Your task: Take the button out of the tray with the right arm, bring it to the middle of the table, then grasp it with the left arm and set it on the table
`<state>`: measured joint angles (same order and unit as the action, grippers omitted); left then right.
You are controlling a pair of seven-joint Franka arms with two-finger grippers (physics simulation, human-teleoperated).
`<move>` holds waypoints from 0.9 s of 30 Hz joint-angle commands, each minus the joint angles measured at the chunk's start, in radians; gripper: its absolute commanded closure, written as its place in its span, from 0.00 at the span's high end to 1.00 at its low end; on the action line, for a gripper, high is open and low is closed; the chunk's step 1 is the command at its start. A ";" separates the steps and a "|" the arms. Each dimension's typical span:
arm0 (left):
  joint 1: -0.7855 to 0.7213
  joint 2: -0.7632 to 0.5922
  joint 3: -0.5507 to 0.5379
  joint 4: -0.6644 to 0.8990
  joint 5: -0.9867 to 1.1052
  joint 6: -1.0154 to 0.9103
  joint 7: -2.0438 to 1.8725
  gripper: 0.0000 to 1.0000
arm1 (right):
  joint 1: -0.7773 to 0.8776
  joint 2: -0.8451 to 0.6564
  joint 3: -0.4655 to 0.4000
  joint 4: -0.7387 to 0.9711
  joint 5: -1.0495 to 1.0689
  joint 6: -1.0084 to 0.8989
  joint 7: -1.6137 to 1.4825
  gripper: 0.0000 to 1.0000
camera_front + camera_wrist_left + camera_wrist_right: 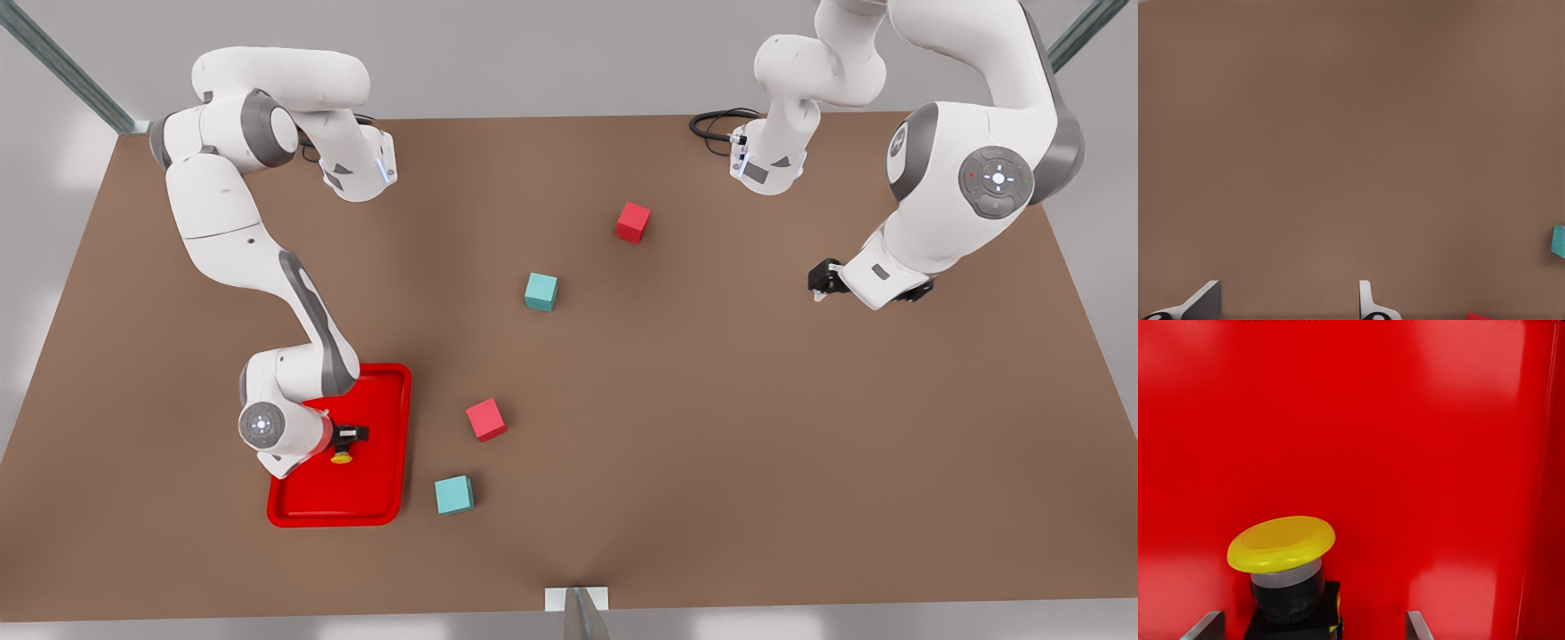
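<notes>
one step is in hand, the first: my right gripper (345, 442) hangs open over the button (341, 457) in the tray (391, 391) at the front view's left. next i must lower and close on it, while my left gripper (820, 283) waits open over the table (711, 400).
</notes>
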<state>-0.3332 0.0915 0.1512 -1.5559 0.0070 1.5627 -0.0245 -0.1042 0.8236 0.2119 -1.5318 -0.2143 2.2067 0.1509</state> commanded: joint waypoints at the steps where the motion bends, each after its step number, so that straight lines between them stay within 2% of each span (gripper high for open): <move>1: 0.003 -0.001 0.001 0.000 0.001 0.000 0.000 1.00 | 0.001 -0.001 0.001 0.005 0.001 0.004 -0.042 1.00; 4: 0.003 -0.001 0.001 0.000 -0.001 -0.001 0.000 1.00 | 0.004 -0.001 0.001 0.010 0.001 0.005 -0.051 1.00; 6: 0.003 -0.001 0.001 0.000 -0.001 -0.001 0.000 1.00 | 0.006 -0.001 0.001 0.016 0.001 0.005 -0.057 0.86; 7: 0.003 -0.001 0.001 0.000 -0.001 -0.001 0.000 1.00 | 0.011 -0.001 0.001 0.016 0.001 0.001 -0.113 0.55; 8: 0.003 -0.001 0.001 0.000 -0.001 -0.001 0.000 1.00 | 0.011 -0.001 0.001 0.016 0.001 0.002 -0.111 0.53; 12: 0.002 -0.001 0.001 0.000 -0.001 -0.001 0.000 1.00 | 0.004 -0.001 0.004 0.022 0.004 0.005 -0.114 0.46; 17: 0.002 -0.001 0.001 0.000 0.001 -0.001 0.000 1.00 | -0.002 -0.001 0.014 0.024 0.004 -0.004 -0.123 0.44; 22: 0.002 -0.001 0.001 0.000 -0.001 -0.001 -0.002 1.00 | -0.002 -0.050 0.076 0.070 0.003 -0.038 -0.119 0.45; 25: 0.002 -0.001 0.001 0.000 -0.001 -0.001 -0.002 1.00 | 0.026 -0.063 0.165 0.124 -0.005 -0.048 -0.074 0.45; 27: 0.002 -0.001 0.001 0.000 -0.001 -0.001 -0.002 1.00 | 0.098 -0.061 0.165 0.171 0.001 -0.048 -0.013 0.45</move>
<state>-0.3312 0.0915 0.1510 -1.5559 0.0057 1.5620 -0.0250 -0.0227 0.7631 0.3719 -1.3753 -0.2058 2.1748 0.0643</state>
